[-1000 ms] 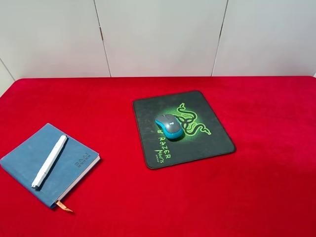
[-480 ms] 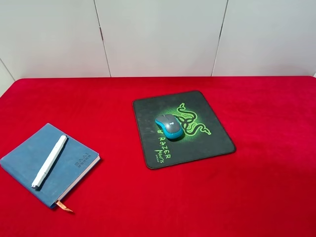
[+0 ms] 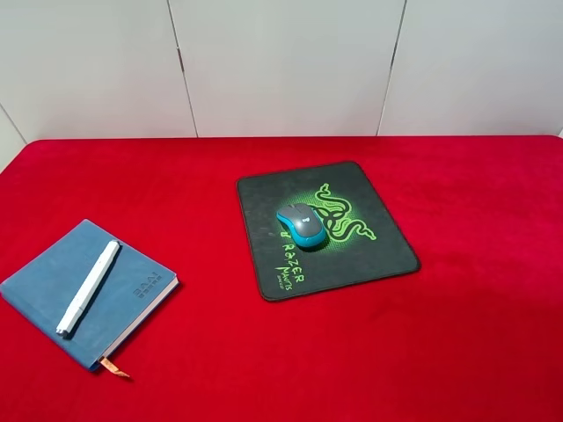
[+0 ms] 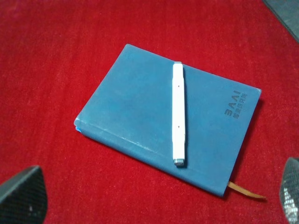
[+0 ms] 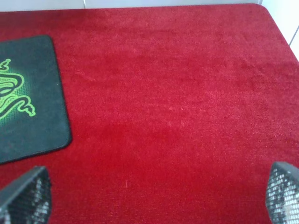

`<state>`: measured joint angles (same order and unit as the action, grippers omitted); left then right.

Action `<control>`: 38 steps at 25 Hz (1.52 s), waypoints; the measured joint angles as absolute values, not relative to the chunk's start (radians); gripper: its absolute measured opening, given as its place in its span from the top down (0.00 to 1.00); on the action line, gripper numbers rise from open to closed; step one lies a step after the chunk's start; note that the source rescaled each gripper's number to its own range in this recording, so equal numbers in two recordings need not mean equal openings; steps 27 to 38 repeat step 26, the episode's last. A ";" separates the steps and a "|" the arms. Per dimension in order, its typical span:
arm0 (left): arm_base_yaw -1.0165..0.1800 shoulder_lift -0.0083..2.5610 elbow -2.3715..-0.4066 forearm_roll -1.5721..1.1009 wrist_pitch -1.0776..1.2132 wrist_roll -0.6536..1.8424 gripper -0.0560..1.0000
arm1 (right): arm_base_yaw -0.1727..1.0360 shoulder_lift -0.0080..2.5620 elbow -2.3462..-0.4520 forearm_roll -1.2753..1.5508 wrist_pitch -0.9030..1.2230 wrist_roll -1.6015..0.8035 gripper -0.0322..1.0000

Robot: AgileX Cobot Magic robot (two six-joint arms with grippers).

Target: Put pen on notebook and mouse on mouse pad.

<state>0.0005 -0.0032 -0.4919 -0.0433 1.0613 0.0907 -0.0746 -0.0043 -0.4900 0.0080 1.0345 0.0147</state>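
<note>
seen from above, the white pen (image 3: 88, 287) lies flat along the cover of the blue notebook (image 3: 53, 286), which sits on the red tablecloth (image 3: 475, 334) toward the left front of the table. an orange ribbon bookmark (image 3: 113, 367) pokes out from the notebook's near corner, and dark embossed lettering (image 3: 147, 283) runs beside one edge of the cover. near the middle of the table, the grey and teal mouse (image 3: 303, 226) rests on the black mouse pad (image 3: 387, 255), partly over the pad's green snake emblem (image 3: 343, 213), just behind its green lettering (image 3: 291, 261). pale wall panels (image 3: 281, 61) stand behind the table.

neither arm shows in the high view. in the left wrist view, the left gripper (image 4: 154, 198) hangs above the notebook with its mesh-padded fingertips (image 4: 21, 196) spread wide, holding nothing, and the pen (image 4: 178, 114) and the notebook (image 4: 135, 107) lie between and beyond them. in the right wrist view, the right gripper (image 5: 154, 196) is likewise spread and empty over bare red cloth, its fingertips (image 5: 25, 196) at either side and a corner of the mouse pad (image 5: 42, 121) in sight.
</note>
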 joint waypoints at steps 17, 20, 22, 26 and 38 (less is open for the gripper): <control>0.001 -0.003 -0.492 -0.043 1.061 0.091 0.00 | -0.075 -0.006 -0.490 0.008 1.023 0.015 0.00; 0.001 -0.003 -0.492 -0.043 1.061 0.091 0.00 | -0.075 -0.006 -0.490 0.008 1.023 0.015 0.00; 0.001 -0.003 -0.492 -0.043 1.061 0.091 0.00 | -0.075 -0.006 -0.490 0.008 1.023 0.015 0.00; 0.001 -0.003 -0.492 -0.043 1.061 0.091 0.00 | -0.075 -0.006 -0.490 0.009 1.023 0.015 0.00; 0.001 -0.003 -0.492 -0.043 1.061 0.091 0.00 | -0.075 -0.006 -0.490 0.009 1.023 0.015 0.00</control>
